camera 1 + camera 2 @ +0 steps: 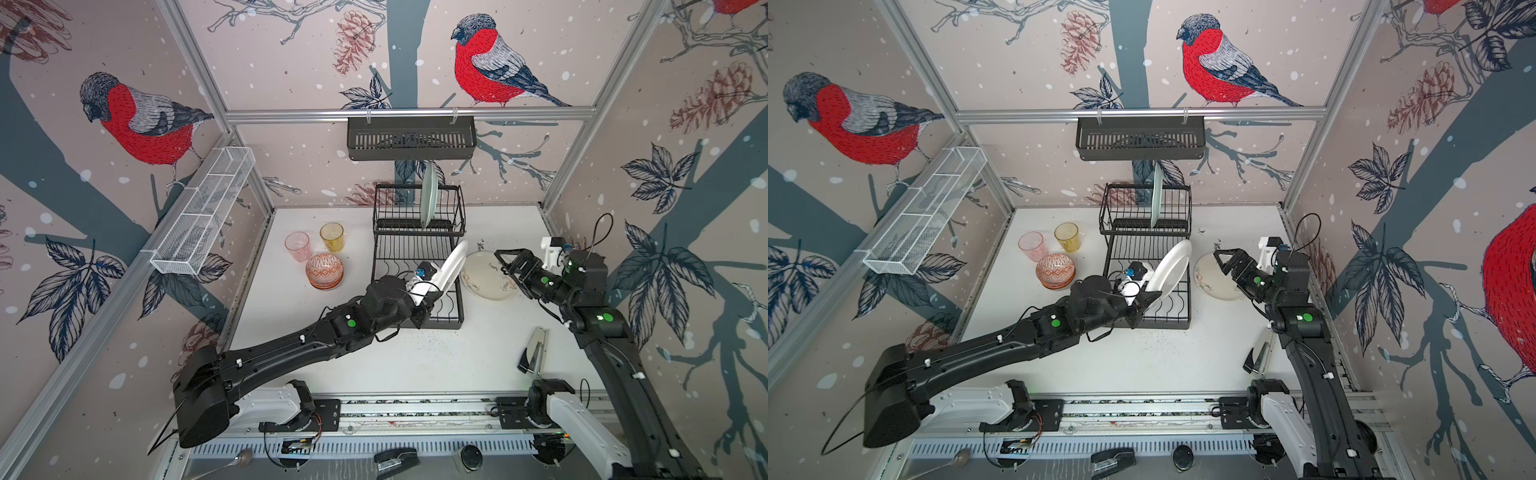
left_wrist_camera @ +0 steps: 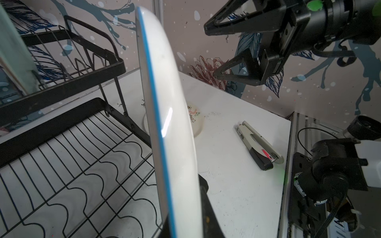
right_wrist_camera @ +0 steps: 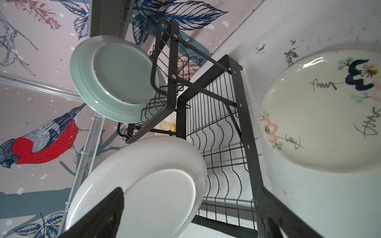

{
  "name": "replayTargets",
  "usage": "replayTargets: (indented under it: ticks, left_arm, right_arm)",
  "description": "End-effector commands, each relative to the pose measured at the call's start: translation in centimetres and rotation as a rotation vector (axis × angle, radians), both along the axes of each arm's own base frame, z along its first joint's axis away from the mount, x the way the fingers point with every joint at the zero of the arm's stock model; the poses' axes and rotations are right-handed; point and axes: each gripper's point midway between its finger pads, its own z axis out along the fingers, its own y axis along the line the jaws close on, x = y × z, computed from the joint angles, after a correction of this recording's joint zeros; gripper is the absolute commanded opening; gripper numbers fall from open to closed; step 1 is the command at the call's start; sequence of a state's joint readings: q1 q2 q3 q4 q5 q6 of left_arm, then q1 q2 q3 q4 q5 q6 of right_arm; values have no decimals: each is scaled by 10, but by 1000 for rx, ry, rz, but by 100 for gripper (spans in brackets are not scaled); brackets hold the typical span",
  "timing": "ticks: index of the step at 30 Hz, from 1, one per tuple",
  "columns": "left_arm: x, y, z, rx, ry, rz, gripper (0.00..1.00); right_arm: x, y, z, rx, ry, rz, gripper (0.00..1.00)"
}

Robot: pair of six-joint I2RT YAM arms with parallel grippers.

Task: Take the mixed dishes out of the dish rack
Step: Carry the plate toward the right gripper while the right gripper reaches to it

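Here, the left jaws are gripping the white plate (image 1: 451,266) by its lower edge, tilted over the dish rack (image 1: 415,226) at frame centre. The right jaws are hanging open over the flowered plate (image 1: 484,278) on the desk (image 1: 436,361), right of centre. A mint plate (image 1: 429,199) is standing in the rack's upper basket.

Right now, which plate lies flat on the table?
The cream flowered plate, right of the dish rack. The white plate is held on edge; the mint plate stands in the upper basket.
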State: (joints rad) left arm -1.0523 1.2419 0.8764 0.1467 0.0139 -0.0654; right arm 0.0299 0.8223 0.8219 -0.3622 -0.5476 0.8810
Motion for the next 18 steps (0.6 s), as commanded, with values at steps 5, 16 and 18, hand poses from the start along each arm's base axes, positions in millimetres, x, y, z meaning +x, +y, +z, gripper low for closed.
replayTargets:
  ticks: [5,16,18]
  left_arm:
    - [12,-29,29,-111,-129,-7,0]
    - [20,-56,2,-18,-116,-34,0]
    - [22,-61,3,-10,-129,-29,0]
  right_arm:
    - [6,0,-2,-11,-25,7,100]
    - [7,-8,-6,-43,-4,-34,100]
    - [8,-7,-6,-48,1,-27,100]
